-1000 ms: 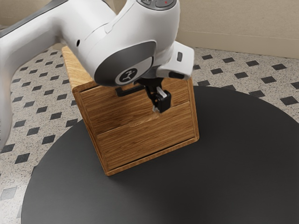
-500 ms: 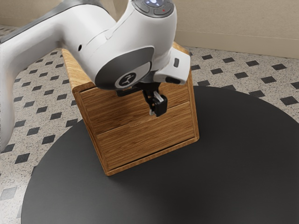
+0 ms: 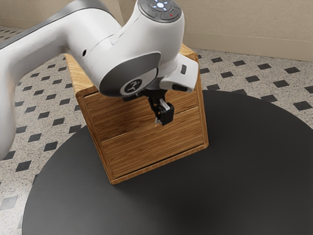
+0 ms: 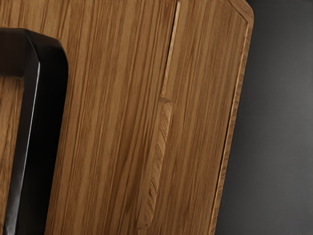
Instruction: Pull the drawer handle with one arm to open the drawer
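A wooden cabinet (image 3: 146,137) with two drawer fronts stands on a round black table (image 3: 234,171). The upper drawer (image 3: 117,115) carries a black bar handle (image 3: 128,97), mostly hidden behind my arm. My gripper (image 3: 164,114) hangs open in front of the upper drawer face, just off the handle's end toward the exterior view's right, with nothing between its fingers. In the wrist view the handle (image 4: 29,137) is a thick dark bar close against the wood, and the seam between the drawers (image 4: 168,63) runs beside it.
The cabinet sits at the table's back edge, over a checkered tile floor (image 3: 34,112). A beige wall (image 3: 254,24) runs behind. My white arm (image 3: 98,44) covers the cabinet's top. Bare black tabletop (image 4: 283,127) lies past the cabinet's side.
My hand has shifted slightly toward the exterior view's left and closer to the drawer front, nearing the handle's end. The cabinet and drawers have not moved.
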Robot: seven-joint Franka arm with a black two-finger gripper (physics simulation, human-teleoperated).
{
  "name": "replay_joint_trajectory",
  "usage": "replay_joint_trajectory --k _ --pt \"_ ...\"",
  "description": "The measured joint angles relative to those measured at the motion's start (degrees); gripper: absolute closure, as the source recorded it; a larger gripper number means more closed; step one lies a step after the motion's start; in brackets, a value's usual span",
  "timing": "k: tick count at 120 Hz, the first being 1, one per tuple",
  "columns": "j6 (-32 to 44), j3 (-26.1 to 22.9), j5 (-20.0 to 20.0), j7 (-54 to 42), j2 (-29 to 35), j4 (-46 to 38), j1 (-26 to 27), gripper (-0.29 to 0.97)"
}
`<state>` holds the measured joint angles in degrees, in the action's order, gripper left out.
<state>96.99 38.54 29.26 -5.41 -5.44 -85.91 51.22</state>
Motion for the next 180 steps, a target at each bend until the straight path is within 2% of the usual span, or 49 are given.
replay_joint_trajectory --k 67,149,180 --pt "-0.4 1.8 0.6 -1.1 1.2 0.0 0.1 0.00" --pt "-0.1 1.7 0.1 -0.9 1.2 -0.7 0.5 0.00" --pt "2.2 1.3 0.4 -0.8 1.0 -0.8 0.7 0.00"
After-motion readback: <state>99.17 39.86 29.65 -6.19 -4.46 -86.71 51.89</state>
